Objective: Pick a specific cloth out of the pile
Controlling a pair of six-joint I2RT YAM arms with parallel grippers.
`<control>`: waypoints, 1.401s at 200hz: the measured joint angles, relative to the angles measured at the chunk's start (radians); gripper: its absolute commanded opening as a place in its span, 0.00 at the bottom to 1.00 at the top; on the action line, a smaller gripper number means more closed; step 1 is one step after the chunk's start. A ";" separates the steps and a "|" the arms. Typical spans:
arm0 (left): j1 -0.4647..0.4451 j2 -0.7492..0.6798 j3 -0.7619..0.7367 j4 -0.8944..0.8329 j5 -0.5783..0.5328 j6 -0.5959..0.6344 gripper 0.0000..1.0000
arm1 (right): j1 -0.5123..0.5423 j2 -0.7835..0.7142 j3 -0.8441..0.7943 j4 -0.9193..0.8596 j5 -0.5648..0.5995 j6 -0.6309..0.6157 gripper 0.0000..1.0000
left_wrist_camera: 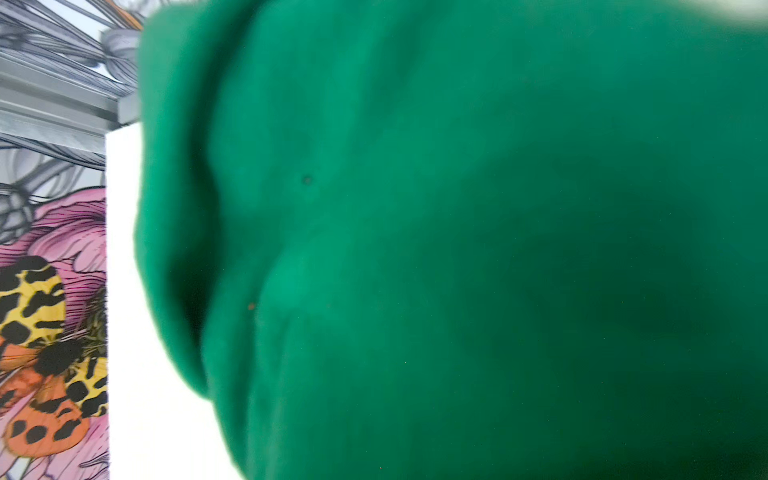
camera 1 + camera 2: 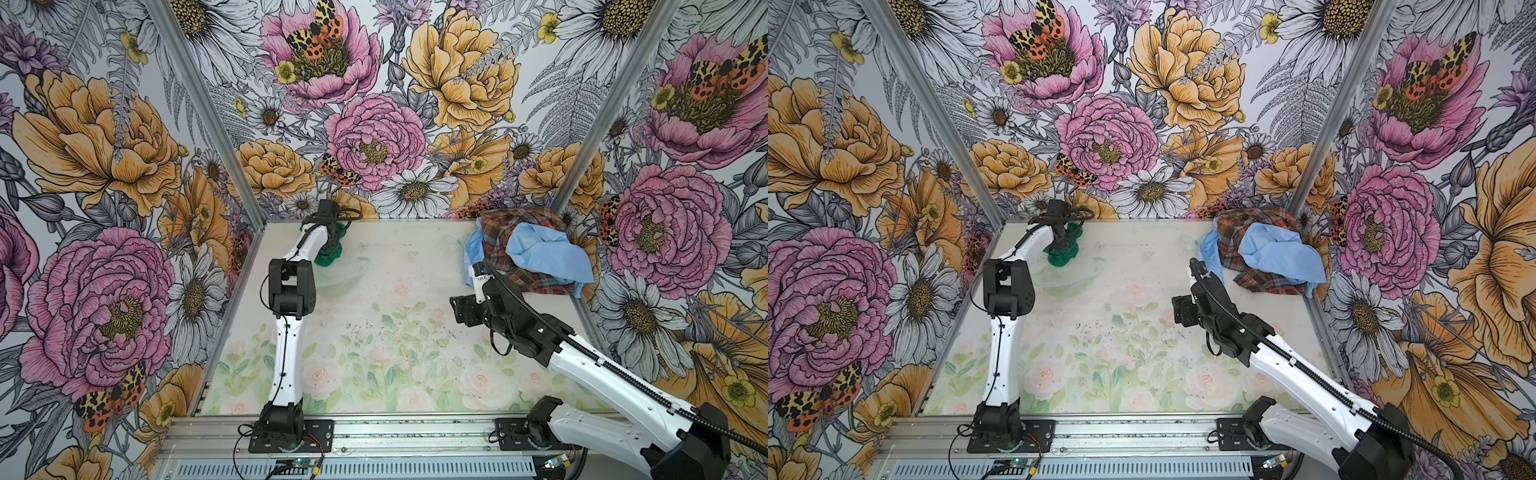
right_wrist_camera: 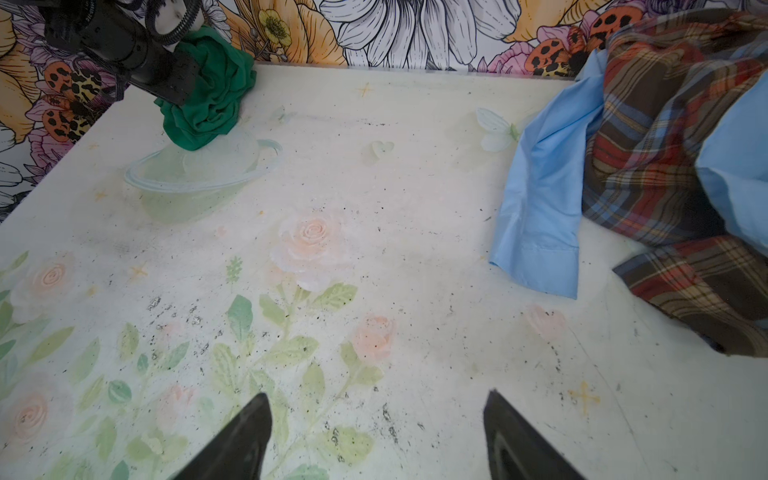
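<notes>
The cloth point(image 2: 331, 254) point(image 2: 1064, 254), plain dark green, is bunched up at the back left of the table, far from the pile. My left gripper point(image 2: 332, 243) point(image 2: 1061, 243) point(image 3: 176, 85) reaches down into its top folds and is shut on it. The lower folds of the cloth point(image 3: 208, 112) reach the table surface. In the left wrist view the cloth point(image 1: 415, 249) fills almost everything and hides the jaws. The pile point(image 2: 532, 253) point(image 2: 1266, 255) point(image 3: 648, 158), light blue and plaid fabric, lies at the back right. My right gripper point(image 3: 378, 399) point(image 2: 459, 309) point(image 2: 1181, 309) is open and holds nothing, low over bare table in front of the pile.
Flowered walls close in the table point(image 2: 395, 332) at the back and on both sides. A metal rail point(image 2: 374, 432) with the two arm bases runs along the front edge. A light blue sleeve point(image 3: 540, 216) trails from the pile towards the middle.
</notes>
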 measured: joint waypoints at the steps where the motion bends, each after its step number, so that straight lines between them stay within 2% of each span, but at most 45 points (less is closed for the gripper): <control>1: 0.000 0.001 0.000 -0.001 0.004 -0.001 0.00 | 0.000 0.000 0.000 0.000 0.000 0.000 0.81; 27: 0.018 0.000 0.000 -0.006 0.075 -0.028 0.00 | 0.000 0.001 0.000 -0.005 0.000 0.000 0.81; 44: 0.028 -0.003 0.000 -0.007 0.103 -0.046 0.29 | 0.000 0.001 0.000 -0.009 0.000 0.000 0.81; 61: 0.033 -0.014 -0.007 -0.015 0.123 -0.057 0.47 | 0.000 0.002 0.006 -0.014 0.000 -0.001 0.81; 110: 0.055 -0.087 -0.031 -0.050 0.211 -0.115 0.77 | 0.000 0.016 0.022 -0.015 0.000 0.000 0.81; 126: 0.057 -0.127 -0.038 -0.056 0.226 -0.134 0.83 | 0.000 0.016 0.023 -0.016 0.000 0.000 0.81; 160: 0.059 -0.233 -0.082 -0.058 0.238 -0.150 0.88 | 0.000 0.021 0.023 -0.016 0.000 0.000 0.81; 175: 0.059 -0.301 -0.140 -0.056 0.245 -0.162 0.96 | 0.000 0.021 0.023 -0.016 0.001 0.000 0.81; 189: 0.059 -0.404 -0.252 -0.037 0.248 -0.185 0.99 | -0.005 0.021 0.023 -0.016 0.005 -0.005 0.81; 202: 0.059 -0.543 -0.431 0.027 0.245 -0.222 0.99 | -0.020 0.021 0.023 -0.015 0.010 -0.013 0.81; 224: 0.060 -0.860 -0.844 0.207 0.200 -0.315 0.99 | -0.087 0.021 0.022 -0.010 0.010 -0.030 0.81; 251: 0.052 -1.210 -1.372 0.588 0.026 -0.365 0.99 | -0.203 0.018 0.008 0.019 0.023 -0.054 0.82; 264: 0.047 -1.267 -1.556 0.754 -0.049 -0.364 0.99 | -0.254 0.011 -0.014 0.049 0.038 -0.069 0.83; 280: 0.045 -1.214 -1.662 0.891 -0.118 -0.352 0.99 | -0.322 -0.004 -0.055 0.093 0.053 -0.085 0.86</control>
